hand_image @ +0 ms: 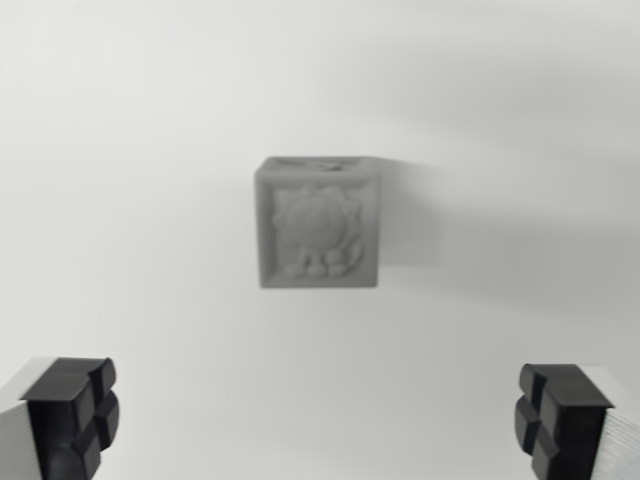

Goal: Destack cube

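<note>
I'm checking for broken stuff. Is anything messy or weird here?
Nothing stands out. The cube sits square on the plain white surface, with a flower pattern on its front. No spills or cracks show, though the picture is a bit blurry. The gripper is open, its fingers well apart from the cube.

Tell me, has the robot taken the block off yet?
Not that I can see. The end effector is open and holds nothing, with its fingers apart from the block on the white table. Only one block shows, so I cannot tell whether it sits on another. Grabbing and lifting remain.
</note>
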Robot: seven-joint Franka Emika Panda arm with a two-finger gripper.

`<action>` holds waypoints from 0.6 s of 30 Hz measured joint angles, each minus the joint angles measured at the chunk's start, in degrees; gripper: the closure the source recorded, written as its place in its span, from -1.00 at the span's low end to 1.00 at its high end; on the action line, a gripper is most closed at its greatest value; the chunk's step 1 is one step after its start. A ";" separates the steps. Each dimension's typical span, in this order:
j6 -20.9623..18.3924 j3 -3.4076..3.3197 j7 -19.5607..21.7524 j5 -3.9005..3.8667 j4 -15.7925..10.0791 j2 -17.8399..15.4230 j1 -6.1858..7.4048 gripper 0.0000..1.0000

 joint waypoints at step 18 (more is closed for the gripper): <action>-12.43 0.00 0.18 -0.30 3.33 -9.14 -0.03 -1.00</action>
